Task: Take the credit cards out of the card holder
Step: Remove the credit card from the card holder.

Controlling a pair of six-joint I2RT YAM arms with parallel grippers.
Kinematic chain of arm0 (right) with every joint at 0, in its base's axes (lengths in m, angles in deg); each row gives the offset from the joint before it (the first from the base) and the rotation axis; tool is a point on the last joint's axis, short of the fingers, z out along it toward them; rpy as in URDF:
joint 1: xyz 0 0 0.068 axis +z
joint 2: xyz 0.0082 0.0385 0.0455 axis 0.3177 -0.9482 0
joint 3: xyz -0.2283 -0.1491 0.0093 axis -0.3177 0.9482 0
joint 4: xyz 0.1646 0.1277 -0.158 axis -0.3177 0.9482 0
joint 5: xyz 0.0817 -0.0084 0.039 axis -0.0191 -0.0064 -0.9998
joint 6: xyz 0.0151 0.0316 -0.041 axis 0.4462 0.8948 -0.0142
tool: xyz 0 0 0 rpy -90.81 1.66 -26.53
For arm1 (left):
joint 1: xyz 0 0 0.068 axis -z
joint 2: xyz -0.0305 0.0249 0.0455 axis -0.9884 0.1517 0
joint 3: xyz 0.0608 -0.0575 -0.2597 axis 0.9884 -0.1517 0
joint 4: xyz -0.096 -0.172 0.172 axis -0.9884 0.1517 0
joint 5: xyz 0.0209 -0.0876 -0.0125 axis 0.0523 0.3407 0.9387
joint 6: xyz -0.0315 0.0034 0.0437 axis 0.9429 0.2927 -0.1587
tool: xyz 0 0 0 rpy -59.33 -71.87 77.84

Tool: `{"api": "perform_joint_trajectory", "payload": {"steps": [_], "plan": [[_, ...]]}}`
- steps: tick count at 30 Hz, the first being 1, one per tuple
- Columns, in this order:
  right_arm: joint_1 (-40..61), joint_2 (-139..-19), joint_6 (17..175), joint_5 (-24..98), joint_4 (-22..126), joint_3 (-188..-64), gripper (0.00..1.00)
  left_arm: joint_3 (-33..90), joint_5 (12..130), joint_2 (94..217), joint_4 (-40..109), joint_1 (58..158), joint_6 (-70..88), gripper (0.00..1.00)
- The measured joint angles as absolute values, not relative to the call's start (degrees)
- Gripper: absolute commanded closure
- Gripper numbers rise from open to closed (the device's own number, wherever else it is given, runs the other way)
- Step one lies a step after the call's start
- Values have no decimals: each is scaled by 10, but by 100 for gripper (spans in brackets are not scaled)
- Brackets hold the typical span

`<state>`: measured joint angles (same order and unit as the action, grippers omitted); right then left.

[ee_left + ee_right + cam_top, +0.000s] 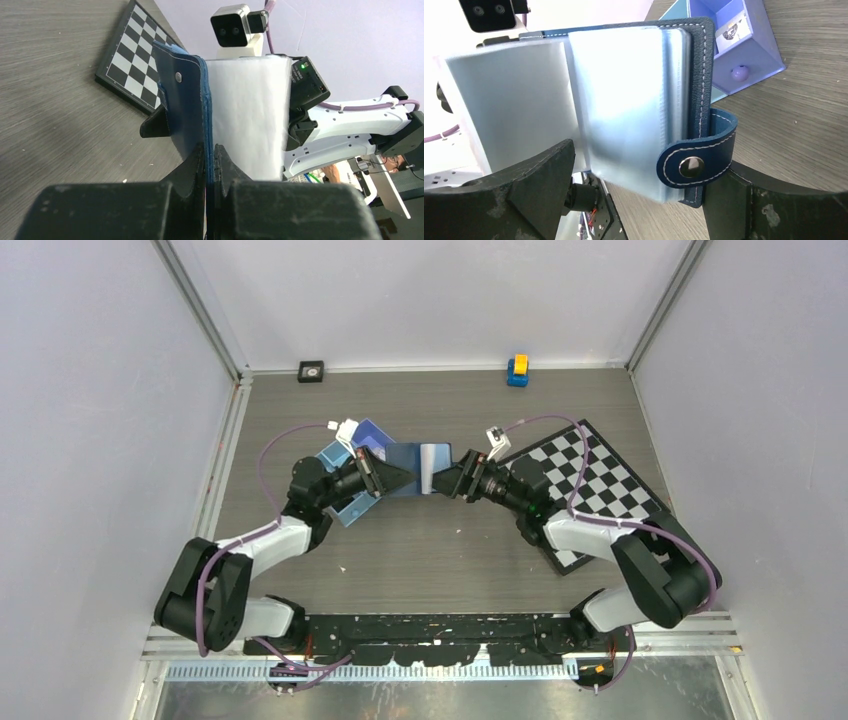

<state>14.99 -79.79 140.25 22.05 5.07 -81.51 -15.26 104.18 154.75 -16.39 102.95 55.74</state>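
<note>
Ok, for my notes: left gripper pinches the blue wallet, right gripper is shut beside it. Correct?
No: the right gripper is open, jaws wide either side of the wallet, per the right wrist view. The left gripper does pinch it.

Lab test cell: white walls, aluminium frame, checkerboard.

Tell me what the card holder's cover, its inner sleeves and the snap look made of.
Card holder cover: navy leather or imitation, matte, with white stitching along its edge. Inner sleeves: frosted translucent plastic, glossy. Snap: shiny metal, likely.
</note>
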Motion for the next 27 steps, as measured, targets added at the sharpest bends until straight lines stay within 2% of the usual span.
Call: {"api": "perform_joint_trajectory", "payload": {"steps": [10, 16, 20, 25, 27], "plan": [[147, -848, 1434, 186, -11, -815, 9, -148, 1051, 1571, -176, 1029, 573, 100], [143, -852, 1446, 183, -38, -806, 22, -143, 1056, 1593, -205, 1028, 588, 100], [142, -834, 1433, 188, -25, -801, 40, -139, 1049, 1593, -191, 1028, 573, 100], [144, -808, 1422, 189, -8, -801, 43, -132, 1036, 1615, -169, 1027, 561, 100], [145, -803, 1418, 189, -7, -801, 51, -126, 1030, 1627, -145, 1029, 553, 100]]}}
